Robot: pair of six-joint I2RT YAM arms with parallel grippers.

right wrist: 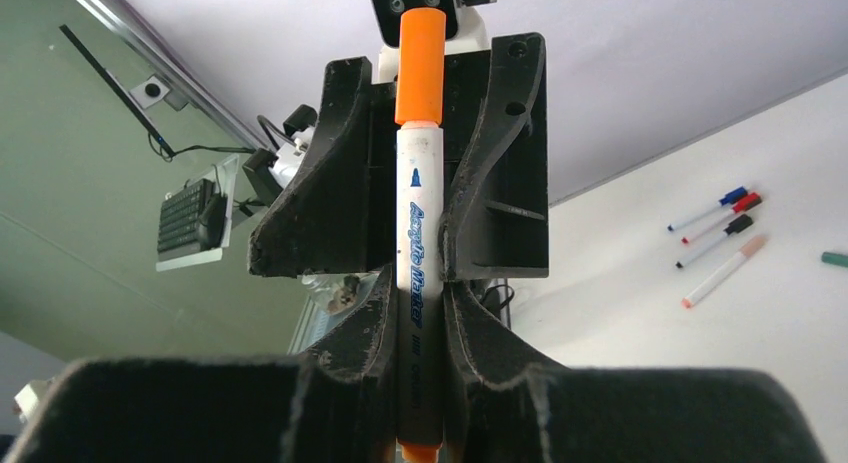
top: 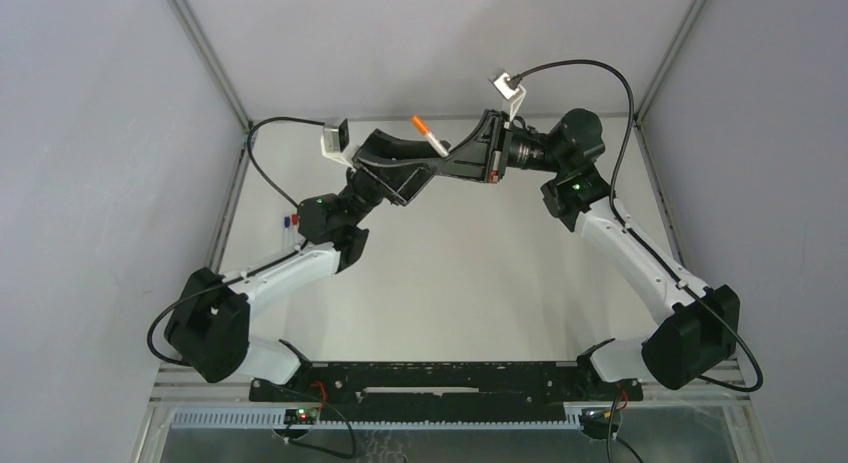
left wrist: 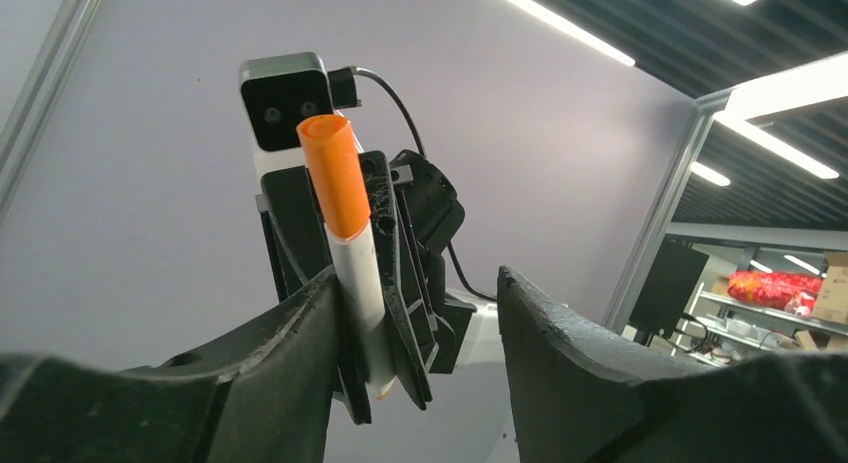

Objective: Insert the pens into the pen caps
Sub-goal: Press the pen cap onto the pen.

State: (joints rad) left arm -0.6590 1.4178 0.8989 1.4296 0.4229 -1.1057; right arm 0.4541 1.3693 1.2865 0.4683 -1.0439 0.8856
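A white-barrelled pen (right wrist: 419, 223) with an orange cap (right wrist: 420, 65) on its upper end stands upright between the fingers of my right gripper (right wrist: 418, 295), which is shut on the barrel. The pen's orange lower end shows below the fingers. My left gripper (left wrist: 415, 283) is open, its fingers wide apart, and faces the right gripper; the pen (left wrist: 355, 263) stands just beside its left finger. In the top view both grippers meet high at the back middle, the left (top: 412, 170) and the right (top: 458, 157), with the orange-capped pen (top: 428, 133) sticking up between them.
Several more pens lie on the white table at the right of the right wrist view: one blue-capped (right wrist: 712, 210), one red-capped (right wrist: 724, 218), one black-capped (right wrist: 716, 240) and one pinkish (right wrist: 722, 274). A green cap (right wrist: 835, 259) lies at the frame's edge. Small blue and red ends (top: 290, 221) show by the left arm.
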